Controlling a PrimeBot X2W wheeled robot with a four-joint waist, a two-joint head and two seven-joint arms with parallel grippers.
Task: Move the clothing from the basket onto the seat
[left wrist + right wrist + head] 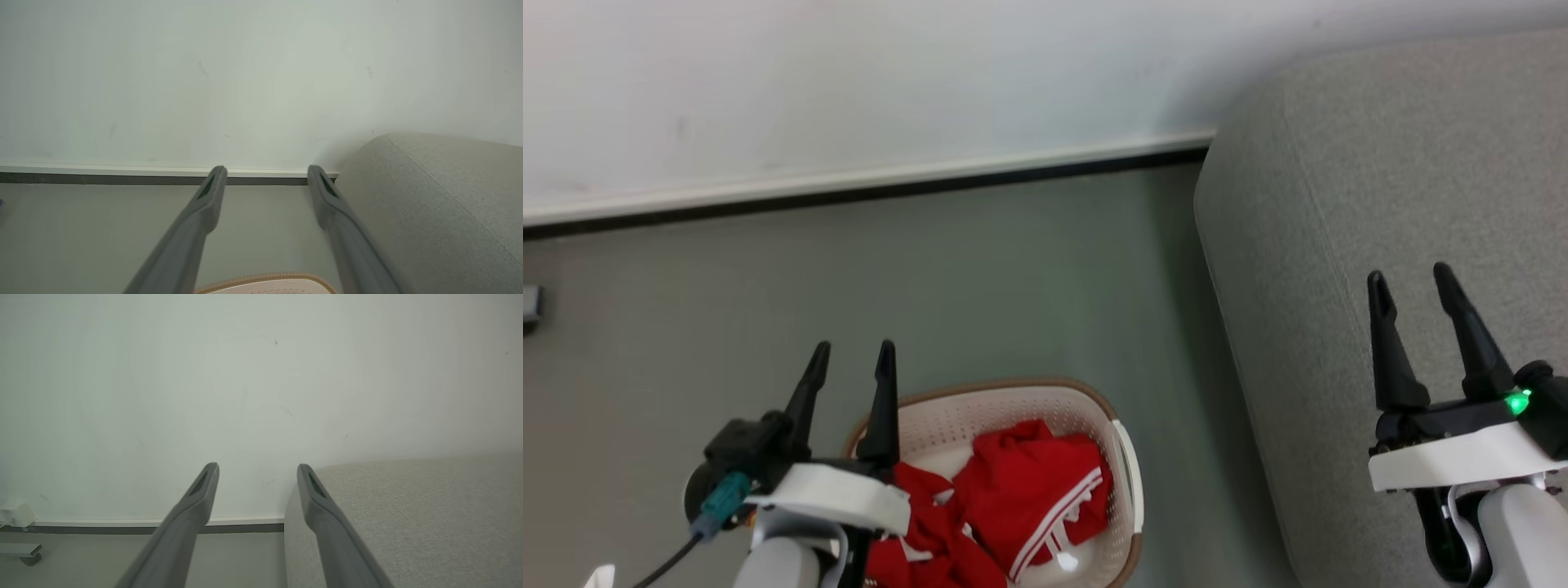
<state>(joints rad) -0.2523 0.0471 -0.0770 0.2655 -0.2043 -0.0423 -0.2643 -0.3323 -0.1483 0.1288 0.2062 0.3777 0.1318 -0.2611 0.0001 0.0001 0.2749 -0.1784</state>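
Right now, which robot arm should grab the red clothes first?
Probably the left. The left gripper hangs open at the basket with the red clothing in it, while the right gripper is open over the grey seat, away from the basket.

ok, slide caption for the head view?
Open left gripper beside the basket of red clothing; open right gripper by the grey seat.

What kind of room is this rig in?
Probably a home-style room, maybe staged: grey upholstered seat, laundry basket with red clothing on the floor, bare white wall with skirting board.
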